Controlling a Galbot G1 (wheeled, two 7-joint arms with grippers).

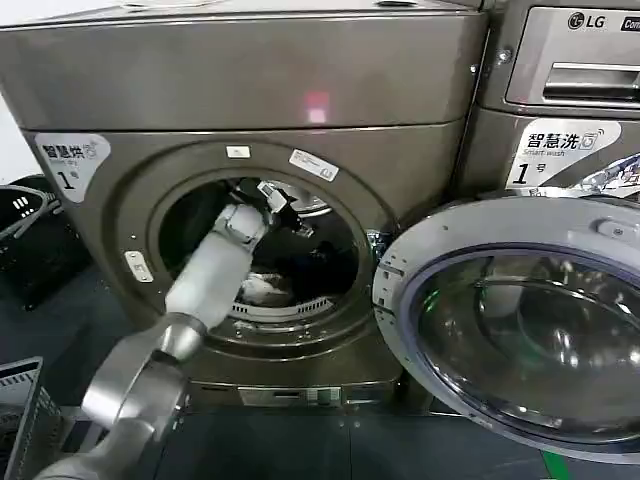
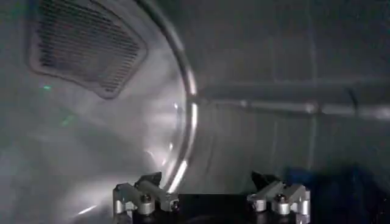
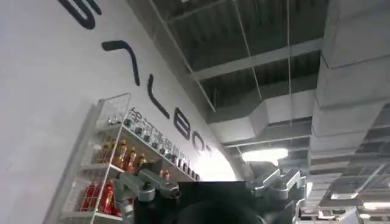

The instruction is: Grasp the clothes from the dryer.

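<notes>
— Any sign of the clothes (image 1: 262, 290)?

— Yes. Lying low in the steel drum of the dryer (image 1: 250, 90), at 6 o'clock of the round porthole (image 1: 345, 215), just behind the front lip. White and crumpled.

— Touching the left gripper (image 1: 285, 210)?

— No. Sits higher, near 12 o'clock of the opening, inside the drum and apart from the white piece. Carried there on a pale grey arm (image 1: 205, 275) coming in from 7 o'clock.

— Open or closed?

— Spread wide, going by the left wrist view of the left gripper (image 2: 207, 182). Fingers (image 2: 137, 198) far apart, with nothing between them and nothing held. Faces bare drum wall and a perforated vent (image 2: 85, 49). Also a dark blue patch (image 2: 341, 182) past one finger, too dim to identify.

— And the door (image 1: 510, 320)?

— Swung fully open, hanging at 4 o'clock of the porthole with its glass bowl turned outward.

— What of the right gripper (image 3: 213, 189)?

— Pointed up at a ceiling with ducts, beside a wall shelf of bottles (image 3: 109, 164). Fingers parted, gripping nothing.

— Anything around the machine?

— A white "1" sticker (image 1: 70, 160) at 10 o'clock of the porthole. An LG machine (image 1: 570, 60) at 2 o'clock. A black basket (image 1: 25, 230) off at 9 o'clock.
</notes>
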